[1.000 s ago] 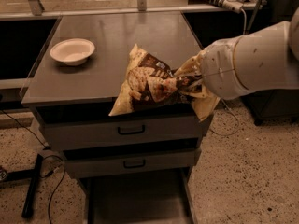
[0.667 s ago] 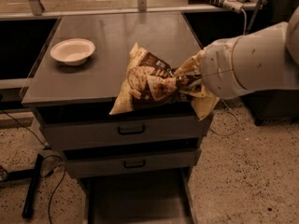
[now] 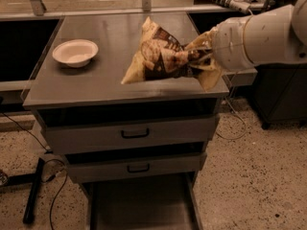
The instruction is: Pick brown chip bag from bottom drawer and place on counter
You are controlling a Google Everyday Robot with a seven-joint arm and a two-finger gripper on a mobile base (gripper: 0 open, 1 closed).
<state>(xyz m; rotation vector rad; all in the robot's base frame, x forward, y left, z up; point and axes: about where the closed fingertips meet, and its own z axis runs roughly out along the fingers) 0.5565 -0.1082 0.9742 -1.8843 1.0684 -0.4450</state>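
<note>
Speckled stone floor (image 3: 249, 176) surrounds a grey metal drawer cabinet whose flat, slightly glossy top serves as the desk (image 3: 96, 87). The white arm (image 3: 259, 35) reaches in from the right, and its gripper (image 3: 201, 59) sits over the desk's right edge, with the jaws closed tight on the crumpled right end of the brown chip bag (image 3: 160, 56). The bag stretches out to the left of the jaws, tilted, its tan lower corner pointing down toward the desk's front. Whether that corner touches the surface cannot be told. Well to the left of the jaws, and apart from the bag, a white bowl (image 3: 75, 52) rests upright on the desk. Below the jaws and to their left are two shallow drawers (image 3: 132, 133) with black handles. Lower still, the bottom drawer (image 3: 144, 210) stands pulled out, showing its flat grey floor. A black cable (image 3: 57, 195) lies on the floor far to the lower left of the jaws.
</note>
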